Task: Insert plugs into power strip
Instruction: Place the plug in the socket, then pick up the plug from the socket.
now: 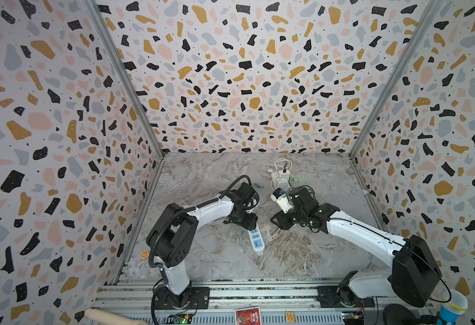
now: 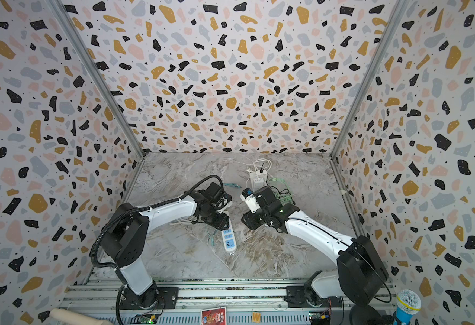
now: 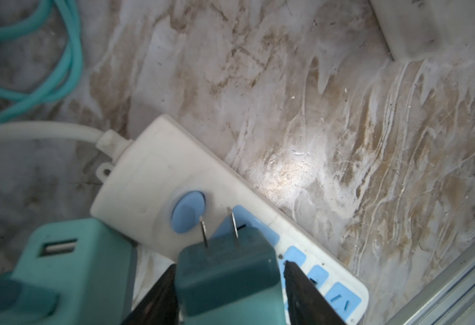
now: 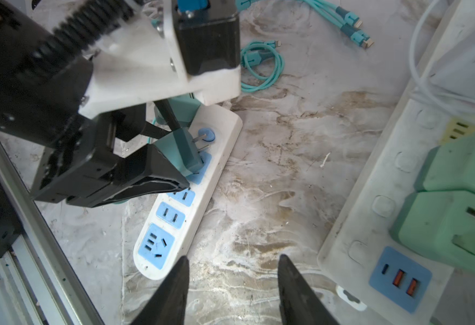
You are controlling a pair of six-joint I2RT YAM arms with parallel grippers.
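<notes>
The white power strip with blue sockets lies on the marble table, its blue switch at the cord end. A teal plug sits tilted over the socket beside the switch, its two prongs bare and pointing at the switch. My left gripper straddles this plug: one finger touches it, and a thin gap shows at the other finger. My right gripper hangs open and empty above bare table, just right of the strip's far end.
A second teal plug with a USB port lies beside the strip. Two mint green plugs sit in a bigger white strip to the right. Teal cables and white cable lie behind. An aluminium rail borders the front.
</notes>
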